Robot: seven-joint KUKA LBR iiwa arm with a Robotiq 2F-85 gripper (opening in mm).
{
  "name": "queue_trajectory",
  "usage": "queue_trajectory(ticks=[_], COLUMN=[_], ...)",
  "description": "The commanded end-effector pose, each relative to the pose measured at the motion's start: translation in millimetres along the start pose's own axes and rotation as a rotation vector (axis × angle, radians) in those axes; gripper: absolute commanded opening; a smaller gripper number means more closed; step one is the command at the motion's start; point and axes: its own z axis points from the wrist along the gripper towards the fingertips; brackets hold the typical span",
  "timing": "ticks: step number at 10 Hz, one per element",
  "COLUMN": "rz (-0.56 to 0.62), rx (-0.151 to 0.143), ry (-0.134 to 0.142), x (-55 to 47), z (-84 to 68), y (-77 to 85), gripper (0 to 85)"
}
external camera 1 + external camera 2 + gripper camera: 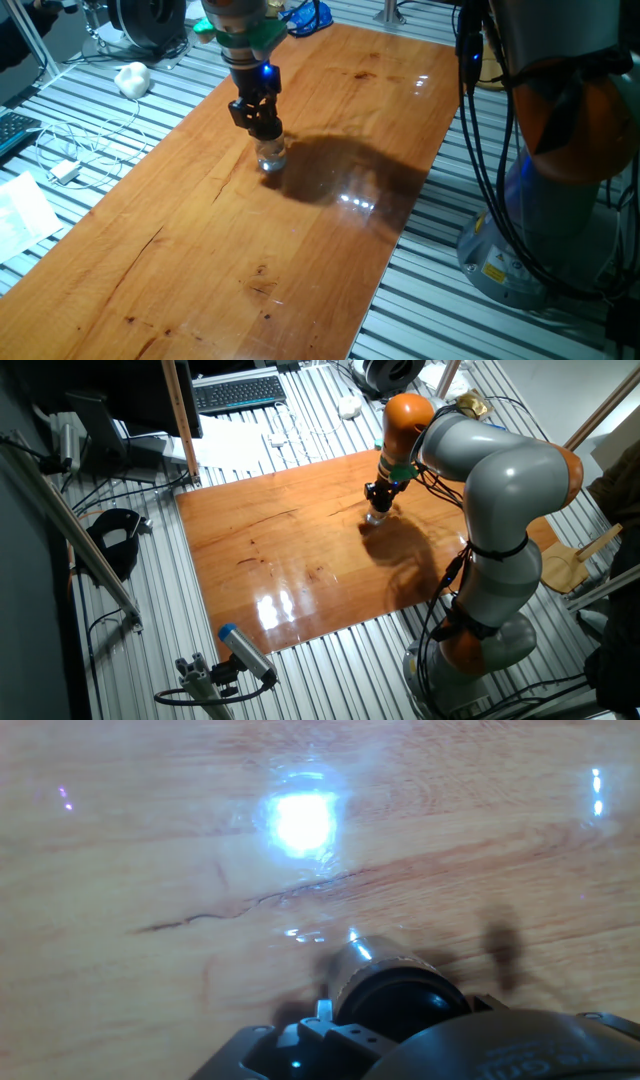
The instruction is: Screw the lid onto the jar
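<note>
While my gripper (266, 131) sits directly atop the jar (271, 156) near the table's (180, 280) far end, fingers closed around the lid (402, 1003), I watch.

Black lid (402, 1003), clear jar (271, 156)

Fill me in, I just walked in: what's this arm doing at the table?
The arm has its gripper down on a small glass jar standing on the wooden table. In the hand view a black lid sits on top of the jar, right at the fingers. Whether the fingers are clamped on the lid can't be told from these views.
</note>
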Motion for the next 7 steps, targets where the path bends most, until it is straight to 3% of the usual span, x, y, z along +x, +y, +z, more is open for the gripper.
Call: queue_trajectory(ticks=[1,7], rz=[0.019,0.17], rx=[0.002,0.012], ry=[0.001,0.006], x=[0.0,2.4], z=[-0.1,1.5], y=[0.0,-3.2], gripper=[34.0,34.0])
